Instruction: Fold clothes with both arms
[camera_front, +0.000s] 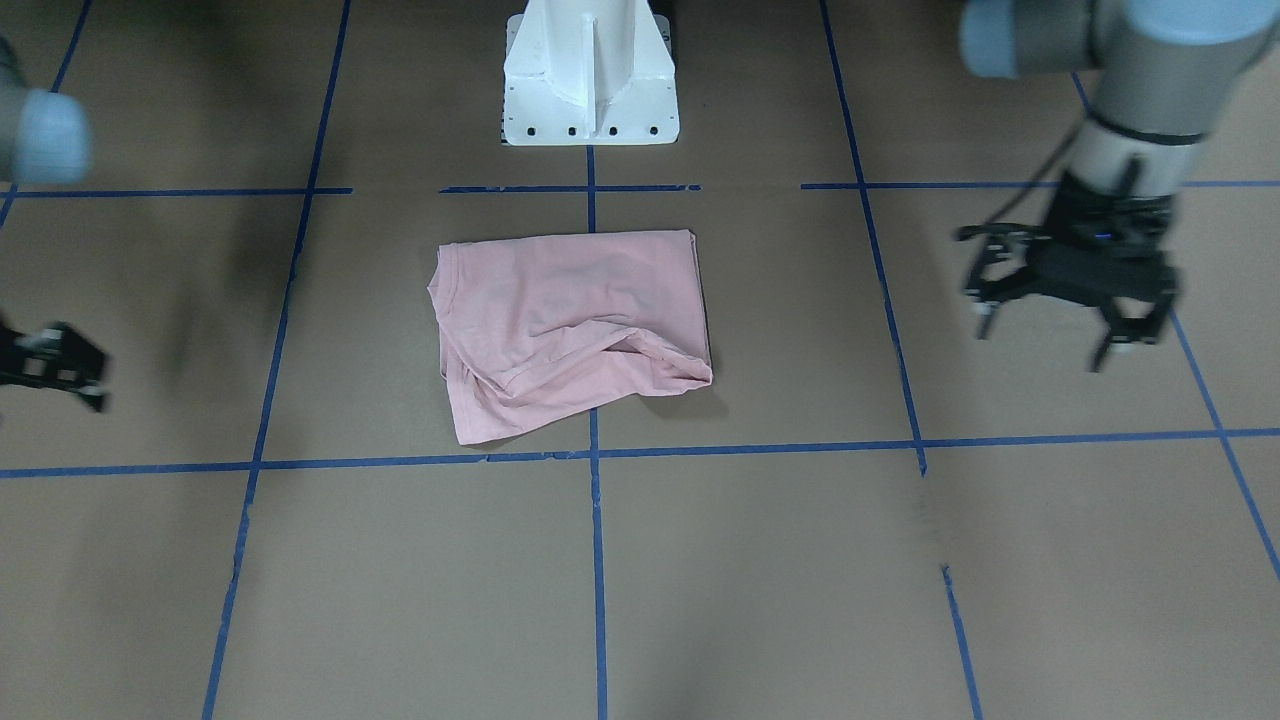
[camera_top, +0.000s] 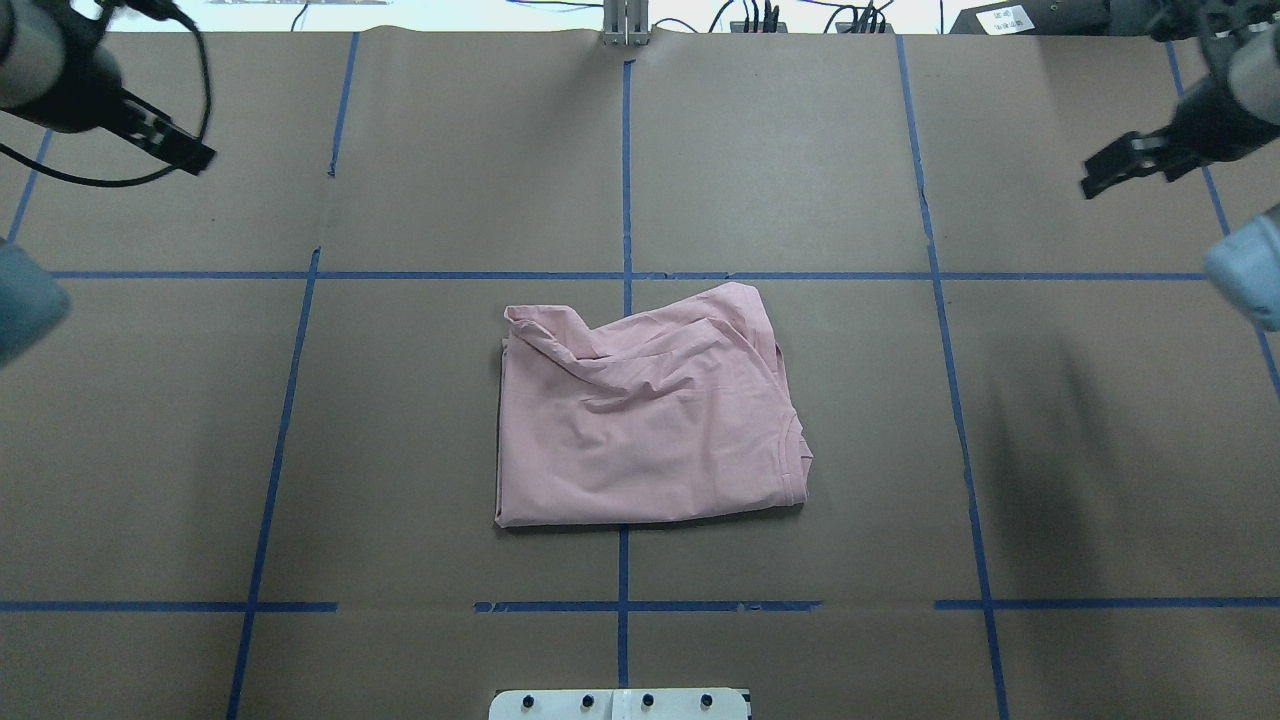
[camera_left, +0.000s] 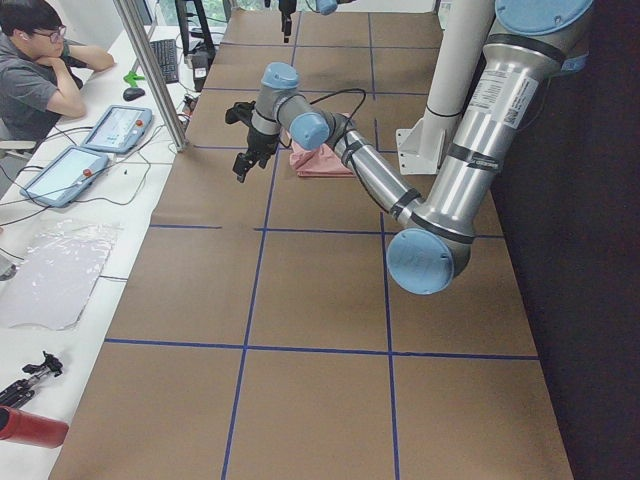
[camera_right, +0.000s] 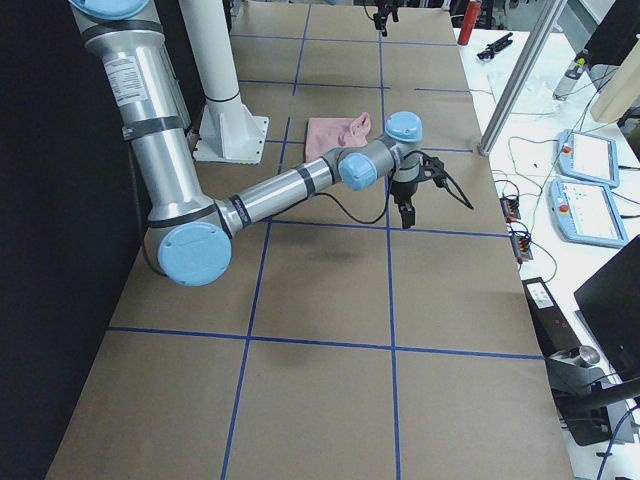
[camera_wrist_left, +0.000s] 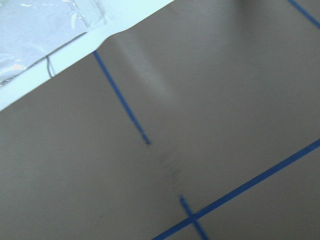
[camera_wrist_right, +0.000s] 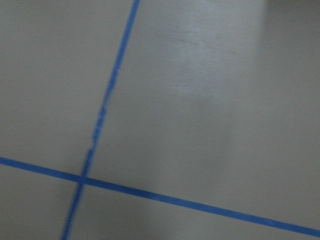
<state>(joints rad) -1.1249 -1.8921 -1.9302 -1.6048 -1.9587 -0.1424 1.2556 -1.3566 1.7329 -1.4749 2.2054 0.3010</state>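
The clothes are one pale pink T-shirt (camera_front: 570, 330) lying folded into a rough rectangle at the table's centre, with a rumpled ridge along one edge. Its ribbed collar (camera_top: 795, 450) shows at one side; no print is visible. In the overhead view the T-shirt (camera_top: 640, 430) lies far from both arms. My left gripper (camera_front: 1043, 348) hangs open and empty above the table, well off to the shirt's side. My right gripper (camera_front: 60, 375) is half cut off at the opposite frame edge, one finger showing alone, open and empty. Both wrist views show brown paper and blue tape, the left one also the edge of a white side table.
The white pedestal base (camera_front: 590, 80) stands just behind the shirt. Blue tape lines (camera_top: 625, 275) grid the brown paper. A person (camera_left: 40, 70) sits at a side table with tablets (camera_left: 115, 128). A red bottle (camera_left: 30, 428) lies on that table.
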